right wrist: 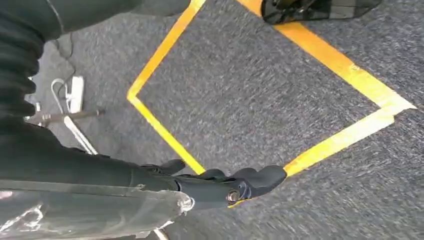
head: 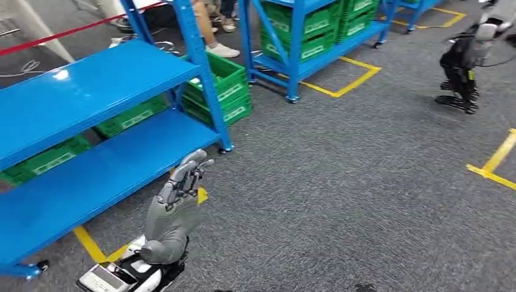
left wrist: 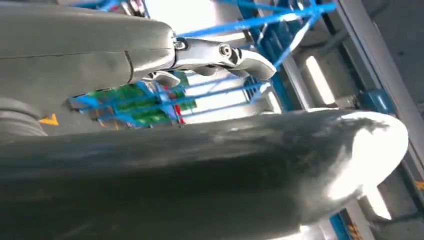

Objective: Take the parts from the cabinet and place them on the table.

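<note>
We see our left hand (head: 176,210) raised in front of us over the grey carpet floor (head: 341,201). Its fingers (head: 185,173) are straight and close side by side, pointing up and away from us. It holds nothing.

Just to the left of this hand stands a blue cabinet (head: 91,121) with flat blue shelves. The near corner of the low shelf is close to the fingers but does not touch them. Green bins (head: 222,91) sit under and behind the shelves, past the hand. We cannot see any parts inside them from here, so we cannot tell where the parts are.

Under the hand, yellow tape (head: 91,246) runs across the floor. Farther off stands another blue rack (head: 304,36) with more green bins in it. A person's shoe (head: 222,50) shows between the two racks. Far to the right of the hand, a dark machine (head: 462,67) stands on the carpet.

In the right wrist view, our right hand (right wrist: 220,182) hangs over the carpet and a corner of yellow tape (right wrist: 330,145). Its dark fingers (right wrist: 260,177) look stretched out together with nothing in them, but we cannot tell for sure how they lie.

In the left wrist view, a finger (left wrist: 220,52) reaches out straight, with blue racks blurry behind it.
</note>
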`<state>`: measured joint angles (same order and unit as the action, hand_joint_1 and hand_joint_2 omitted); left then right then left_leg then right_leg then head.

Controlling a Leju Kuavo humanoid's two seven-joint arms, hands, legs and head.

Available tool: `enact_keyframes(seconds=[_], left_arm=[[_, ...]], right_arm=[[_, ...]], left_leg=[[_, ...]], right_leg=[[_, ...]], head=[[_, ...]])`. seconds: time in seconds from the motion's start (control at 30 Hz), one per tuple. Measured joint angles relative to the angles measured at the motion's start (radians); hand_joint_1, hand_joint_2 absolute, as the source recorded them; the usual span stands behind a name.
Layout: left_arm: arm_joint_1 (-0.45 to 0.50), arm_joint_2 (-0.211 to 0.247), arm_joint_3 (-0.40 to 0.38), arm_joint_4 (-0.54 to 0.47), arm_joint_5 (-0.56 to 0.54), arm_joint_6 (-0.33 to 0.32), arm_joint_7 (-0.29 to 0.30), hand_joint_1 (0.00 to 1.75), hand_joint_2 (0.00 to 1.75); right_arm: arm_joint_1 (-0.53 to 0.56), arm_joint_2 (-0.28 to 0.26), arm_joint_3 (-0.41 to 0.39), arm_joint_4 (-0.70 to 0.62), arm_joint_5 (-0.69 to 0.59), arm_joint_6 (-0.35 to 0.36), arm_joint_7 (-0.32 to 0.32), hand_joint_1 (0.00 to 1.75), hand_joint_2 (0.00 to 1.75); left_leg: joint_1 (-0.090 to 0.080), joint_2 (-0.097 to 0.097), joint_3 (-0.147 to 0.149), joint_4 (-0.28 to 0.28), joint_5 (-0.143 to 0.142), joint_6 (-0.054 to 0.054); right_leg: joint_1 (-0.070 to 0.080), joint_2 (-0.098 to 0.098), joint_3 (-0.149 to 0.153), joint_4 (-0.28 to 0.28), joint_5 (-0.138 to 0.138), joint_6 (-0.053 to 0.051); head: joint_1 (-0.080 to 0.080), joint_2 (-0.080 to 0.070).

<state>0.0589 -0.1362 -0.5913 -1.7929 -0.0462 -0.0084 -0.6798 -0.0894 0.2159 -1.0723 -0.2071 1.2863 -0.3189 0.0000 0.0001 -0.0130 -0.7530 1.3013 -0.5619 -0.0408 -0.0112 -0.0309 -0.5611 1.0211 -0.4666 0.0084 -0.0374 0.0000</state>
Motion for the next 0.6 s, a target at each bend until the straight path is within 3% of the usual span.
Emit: enact_keyframes(seconds=[0.03, 0.07, 0.1, 0.13, 0.17, 0.2, 0.3, 0.33, 0.37, 0.4, 0.43, 0.47, 0.5, 0.53, 0.57, 0.6], left_arm=[[0.001, 0.0, 0.0, 0.0, 0.0, 0.0, 0.0, 0.0, 0.0], [0.001, 0.001, 0.0, 0.0, 0.0, 0.0, 0.0, 0.0, 0.0], [0.001, 0.0, 0.0, 0.0, 0.001, 0.0, 0.0, 0.0, 0.0], [0.0, 0.0, 0.0, -0.001, 0.001, 0.0, 0.0, 0.0, 0.0], [-0.001, 0.0, 0.0, -0.002, 0.0, 0.001, 0.0, 0.0, 0.0], [-0.003, -0.001, 0.0, -0.002, -0.002, 0.002, 0.0, 0.0, 0.0], [0.008, 0.0, 0.002, -0.005, -0.004, 0.008, 0.0, 0.0, 0.0], [0.012, 0.0, 0.002, -0.008, -0.007, 0.013, 0.0, 0.0, 0.0], [0.012, 0.0, 0.002, -0.011, -0.009, 0.015, 0.0, 0.0, 0.0], [0.013, 0.0, 0.001, -0.012, -0.01, 0.017, 0.0, 0.0, 0.0], [0.014, 0.0, 0.001, -0.012, -0.01, 0.021, 0.0, 0.0, 0.0], [0.016, 0.0, 0.002, -0.012, -0.01, 0.024, 0.0, 0.0, 0.0], [0.019, 0.0, 0.002, -0.012, -0.01, 0.024, 0.0, 0.0, 0.0], [0.022, 0.0, 0.002, -0.012, -0.01, 0.024, 0.0, 0.0, 0.0], [0.025, 0.0, 0.002, -0.012, -0.01, 0.024, 0.0, 0.0, 0.0], [0.025, 0.0, 0.002, -0.012, -0.011, 0.025, 0.0, 0.0, 0.0]], right_arm=[[0.0, 0.0, 0.0, 0.0, 0.0, 0.0, 0.002, 0.0, 1.75], [-0.002, 0.0, 0.001, 0.0, 0.0, 0.0, 0.002, 0.0, 1.75], [-0.003, 0.0, 0.002, 0.0, 0.0, 0.0, 0.003, 0.0, 1.75], [-0.004, 0.0, 0.002, 0.0, 0.0, 0.0, 0.003, 0.0, 1.75], [-0.004, 0.0, 0.002, 0.0, 0.0, 0.0, 0.002, 0.0, 1.75], [-0.004, 0.0, 0.002, 0.0, 0.0, 0.0, -0.001, 0.0, 1.75], [-0.007, 0.0, 0.002, 0.0, 0.002, 0.001, -0.003, 0.0, 1.75], [-0.01, 0.001, 0.004, 0.0, 0.003, 0.001, -0.003, 0.0, 1.75], [-0.011, 0.001, 0.006, 0.0, 0.007, 0.001, -0.002, 0.0, 1.75], [-0.011, 0.001, 0.009, 0.0, 0.01, 0.0, -0.002, 0.0, 1.75], [-0.009, 0.001, 0.011, 0.0, 0.011, 0.0, -0.002, 0.0, 1.75], [-0.006, 0.001, 0.011, 0.0, 0.012, 0.0, -0.002, 0.0, 1.75], [-0.004, 0.001, 0.011, 0.0, 0.012, 0.001, 0.0, 0.0, 1.75], [-0.002, 0.001, 0.011, 0.0, 0.013, 0.001, 0.001, 0.0, 1.75], [-0.003, 0.001, 0.011, 0.0, 0.015, 0.001, 0.003, 0.0, 1.75], [-0.004, 0.001, 0.011, 0.0, 0.016, 0.0, 0.006, 0.0, 1.75]], left_leg=[[0.0, 0.0, 0.006, -0.009, 0.018, 0.002], [-0.001, 0.002, 0.033, -0.058, 0.054, 0.004], [-0.002, 0.013, 0.078, -0.14, 0.096, 0.009], [-0.007, 0.045, 0.129, -0.228, 0.131, 0.016], [-0.015, 0.104, 0.163, -0.281, 0.139, 0.022], [-0.017, 0.097, 0.169, -0.312, 0.129, 0.025], [-0.019, 0.059, 0.16, -0.31, 0.133, 0.038], [-0.008, 0.044, 0.167, -0.317, 0.14, 0.046], [-0.005, 0.036, 0.167, -0.318, 0.14, 0.048], [-0.003, 0.023, 0.167, -0.318, 0.141, 0.053], [-0.002, 0.009, 0.166, -0.318, 0.142, 0.055], [-0.002, -0.005, 0.166, -0.317, 0.142, 0.056], [-0.002, -0.02, 0.166, -0.317, 0.142, 0.056], [-0.002, -0.036, 0.167, -0.317, 0.142, 0.056], [-0.001, -0.051, 0.169, -0.316, 0.142, 0.055], [0.001, -0.068, 0.17, -0.315, 0.142, 0.052]], right_leg=[[0.001, -0.015, 0.001, 0.0, -0.001, -0.001], [0.003, -0.029, 0.002, 0.0, -0.002, -0.001], [0.003, -0.041, 0.005, 0.0, -0.004, 0.001], [0.004, -0.052, 0.01, 0.0, -0.006, 0.003], [0.009, -0.06, 0.012, 0.001, -0.01, 0.008], [0.016, -0.071, 0.009, 0.008, -0.016, 0.014], [0.016, -0.111, 0.019, -0.001, -0.017, 0.027], [0.011, -0.104, 0.015, 0.002, -0.026, 0.034], [0.009, -0.045, 0.009, 0.029, -0.045, 0.04], [0.007, -0.005, -0.019, 0.094, -0.082, 0.042], [0.006, 0.016, -0.06, 0.181, -0.122, 0.045], [0.005, 0.024, -0.103, 0.262, -0.152, 0.048], [0.005, 0.026, -0.129, 0.307, -0.158, 0.05], [0.005, 0.027, -0.134, 0.306, -0.142, 0.05], [0.004, 0.028, -0.12, 0.265, -0.107, 0.05], [0.0, 0.035, -0.086, 0.187, -0.058, 0.05]], head=[[0.0, 0.0], [0.0, 0.0], [0.0, 0.0], [0.0, 0.0], [-0.001, 0.0], [-0.005, 0.0], [0.0, 0.0], [-0.003, 0.0], [0.002, 0.0], [0.006, 0.0], [0.013, 0.0], [0.013, 0.0], [0.013, 0.0], [0.013, 0.0], [0.013, 0.0], [0.013, 0.0]])
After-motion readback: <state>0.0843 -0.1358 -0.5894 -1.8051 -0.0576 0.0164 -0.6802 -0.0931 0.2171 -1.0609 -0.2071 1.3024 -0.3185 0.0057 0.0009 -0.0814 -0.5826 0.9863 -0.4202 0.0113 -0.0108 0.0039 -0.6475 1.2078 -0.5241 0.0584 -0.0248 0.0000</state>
